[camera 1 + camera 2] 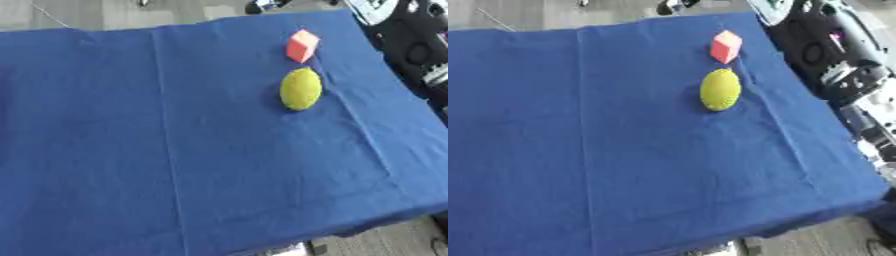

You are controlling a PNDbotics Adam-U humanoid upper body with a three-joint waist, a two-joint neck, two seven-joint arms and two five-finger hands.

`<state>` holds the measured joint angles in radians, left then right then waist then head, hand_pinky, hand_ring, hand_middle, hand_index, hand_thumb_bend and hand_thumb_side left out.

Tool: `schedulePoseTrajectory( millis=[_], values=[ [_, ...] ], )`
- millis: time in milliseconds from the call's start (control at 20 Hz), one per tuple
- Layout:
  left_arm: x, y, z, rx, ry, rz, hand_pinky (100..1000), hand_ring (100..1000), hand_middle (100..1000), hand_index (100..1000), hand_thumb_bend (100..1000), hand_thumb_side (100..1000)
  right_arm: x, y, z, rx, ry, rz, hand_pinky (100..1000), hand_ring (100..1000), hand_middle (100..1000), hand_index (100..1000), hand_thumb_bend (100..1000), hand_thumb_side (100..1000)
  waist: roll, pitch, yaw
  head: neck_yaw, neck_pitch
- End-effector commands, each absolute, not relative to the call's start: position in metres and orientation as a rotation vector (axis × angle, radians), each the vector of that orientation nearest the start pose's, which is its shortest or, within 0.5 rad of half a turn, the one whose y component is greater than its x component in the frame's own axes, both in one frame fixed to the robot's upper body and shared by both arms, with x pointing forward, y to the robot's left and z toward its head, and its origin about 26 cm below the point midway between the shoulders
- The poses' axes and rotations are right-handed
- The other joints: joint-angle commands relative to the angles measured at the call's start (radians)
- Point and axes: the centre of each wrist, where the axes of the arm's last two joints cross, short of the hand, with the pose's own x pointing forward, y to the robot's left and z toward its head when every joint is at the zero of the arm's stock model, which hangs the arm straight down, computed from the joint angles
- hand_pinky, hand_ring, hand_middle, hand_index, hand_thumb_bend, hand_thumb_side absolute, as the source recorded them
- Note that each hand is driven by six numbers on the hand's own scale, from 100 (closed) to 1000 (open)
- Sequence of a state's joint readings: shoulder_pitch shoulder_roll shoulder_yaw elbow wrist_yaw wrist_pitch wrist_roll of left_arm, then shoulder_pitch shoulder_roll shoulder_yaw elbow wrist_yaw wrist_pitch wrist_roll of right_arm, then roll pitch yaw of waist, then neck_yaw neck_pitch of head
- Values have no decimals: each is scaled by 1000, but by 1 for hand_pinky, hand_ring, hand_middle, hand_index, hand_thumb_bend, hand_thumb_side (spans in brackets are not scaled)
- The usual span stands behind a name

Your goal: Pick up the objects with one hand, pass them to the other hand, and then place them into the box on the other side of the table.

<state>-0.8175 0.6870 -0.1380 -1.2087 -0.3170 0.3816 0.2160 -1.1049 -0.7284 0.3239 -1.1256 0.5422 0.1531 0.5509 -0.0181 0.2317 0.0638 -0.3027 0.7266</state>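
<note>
Nothing looks done yet. The red block (302, 45) and the yellow ball (300, 89) both sit on the blue cloth (175, 150) over the counter, near the far right side, the block just behind the ball. No box shows in either view, and I cannot tell if a robot hand is open or closed. Both things are not yet picked up, passed across and dropped in the box. The right eye view shows more of the black and silver machine (842, 70) past the counter's right edge.
</note>
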Motion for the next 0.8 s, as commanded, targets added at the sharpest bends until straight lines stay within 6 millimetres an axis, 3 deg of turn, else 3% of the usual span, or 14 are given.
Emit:
schedulePoseTrajectory(
  millis=[50, 200, 250, 800],
  values=[
    [425, 356, 273, 1194, -1635, -377, 815, 705, 641, 722, 197, 398, 446, -318, 350, -980, -1328, 1297, 900, 863, 884, 893, 648, 507, 5, -15, 1, -7, -18],
    [424, 355, 275, 1195, -1641, -376, 815, 705, 641, 721, 198, 394, 448, -328, 347, -988, -1272, 1298, 904, 869, 890, 896, 610, 489, 7, -13, 2, -9, -22],
    [424, 355, 275, 1196, -1642, -375, 815, 705, 641, 721, 198, 394, 449, -330, 347, -991, -1256, 1298, 904, 869, 891, 896, 647, 511, 8, -13, 2, -9, -22],
    [423, 356, 275, 1200, -1639, -375, 814, 705, 640, 721, 204, 391, 455, -364, 340, -1012, -1113, 1242, 908, 878, 898, 901, 650, 516, 11, -2, 10, -2, -27]
  ],
)
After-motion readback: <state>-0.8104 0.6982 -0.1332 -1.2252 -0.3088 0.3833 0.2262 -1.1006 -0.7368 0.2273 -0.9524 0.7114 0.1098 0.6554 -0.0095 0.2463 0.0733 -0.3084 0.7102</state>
